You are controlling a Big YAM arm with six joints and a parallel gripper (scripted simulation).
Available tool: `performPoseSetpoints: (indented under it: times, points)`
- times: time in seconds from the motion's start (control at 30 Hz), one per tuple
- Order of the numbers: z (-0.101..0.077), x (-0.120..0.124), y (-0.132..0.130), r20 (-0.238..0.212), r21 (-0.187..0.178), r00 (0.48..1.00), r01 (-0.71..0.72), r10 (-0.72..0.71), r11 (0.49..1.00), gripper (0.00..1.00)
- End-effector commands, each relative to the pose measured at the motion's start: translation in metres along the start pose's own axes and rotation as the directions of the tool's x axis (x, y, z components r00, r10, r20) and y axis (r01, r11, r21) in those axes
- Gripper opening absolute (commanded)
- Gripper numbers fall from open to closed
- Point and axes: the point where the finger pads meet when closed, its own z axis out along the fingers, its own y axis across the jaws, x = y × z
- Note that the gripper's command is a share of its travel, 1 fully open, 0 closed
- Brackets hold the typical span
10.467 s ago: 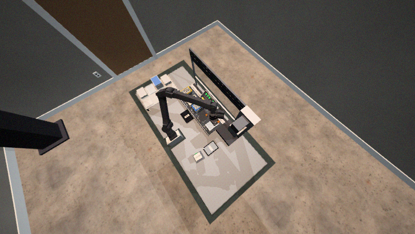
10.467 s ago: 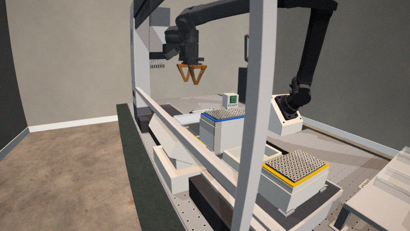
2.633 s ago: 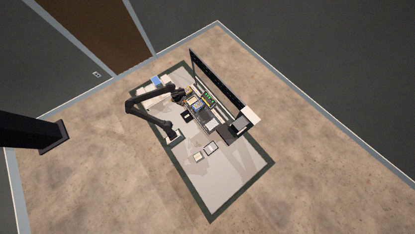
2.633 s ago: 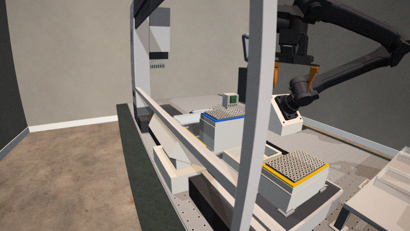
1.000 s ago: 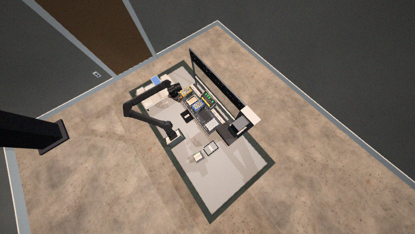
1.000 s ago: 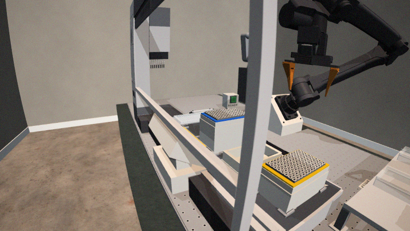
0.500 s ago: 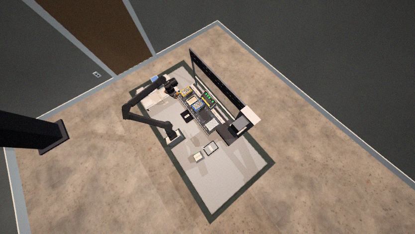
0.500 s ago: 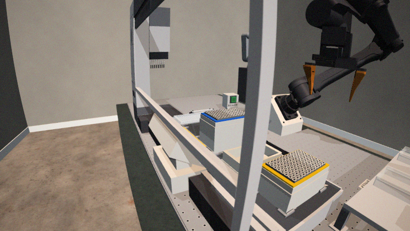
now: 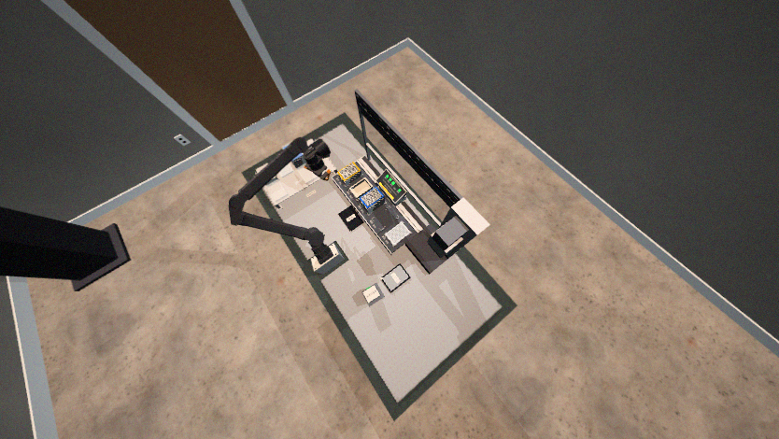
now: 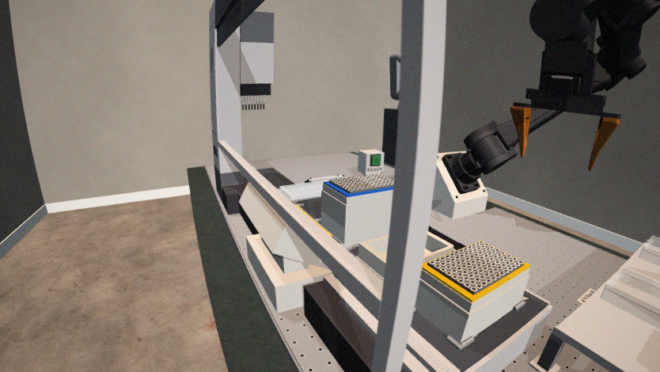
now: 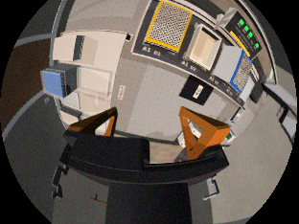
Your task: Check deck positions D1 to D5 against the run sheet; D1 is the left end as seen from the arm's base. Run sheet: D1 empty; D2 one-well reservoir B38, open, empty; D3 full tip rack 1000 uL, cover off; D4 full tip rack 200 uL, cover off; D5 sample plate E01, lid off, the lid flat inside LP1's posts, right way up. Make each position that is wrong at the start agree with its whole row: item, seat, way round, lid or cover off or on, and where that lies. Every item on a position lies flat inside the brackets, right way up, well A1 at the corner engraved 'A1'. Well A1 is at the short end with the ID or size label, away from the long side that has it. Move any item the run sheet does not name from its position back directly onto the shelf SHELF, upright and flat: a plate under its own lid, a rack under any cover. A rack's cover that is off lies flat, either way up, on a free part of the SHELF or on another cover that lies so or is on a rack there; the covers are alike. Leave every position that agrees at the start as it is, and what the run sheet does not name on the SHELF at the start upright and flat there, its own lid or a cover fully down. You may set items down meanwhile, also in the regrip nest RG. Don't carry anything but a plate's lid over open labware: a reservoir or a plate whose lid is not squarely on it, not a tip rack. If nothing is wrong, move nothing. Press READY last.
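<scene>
My gripper [image 10: 563, 138] is open and empty, hanging high above the table between the deck and the shelf; it also shows in the wrist view [image 11: 149, 131]. On the deck strip, a yellow-rimmed tip rack [image 10: 476, 272] [image 11: 168, 23] with its cover off stands at the end nearest the shelf. Beside it is an open cream reservoir [image 10: 406, 249] [image 11: 205, 46], then a blue-rimmed tip rack [image 10: 360, 203] [image 11: 241, 73] with its cover off. After that comes an empty position [image 9: 384, 218], then a white sample plate [image 9: 398, 233].
The shelf [image 11: 83, 72] holds pale items and a blue-topped one [image 11: 54, 81]. The black regrip nest [image 9: 347, 216] lies before the deck. A lid [image 9: 395, 277] and the READY button [image 10: 371, 161] sit beyond the arm's base. A gantry frame [image 10: 406, 184] runs behind the deck.
</scene>
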Motion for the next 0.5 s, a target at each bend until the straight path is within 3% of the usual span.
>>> performPoseSetpoints:
  times: [0.0, 0.47]
  points:
    - [-0.016, -0.03, 0.001, 0.058, 0.011, 0.997, -0.052, 0.051, 0.999, 1.0]
    - [-0.015, -0.087, -0.017, 0.054, -0.002, 0.96, -0.276, 0.276, 0.961, 1.0]
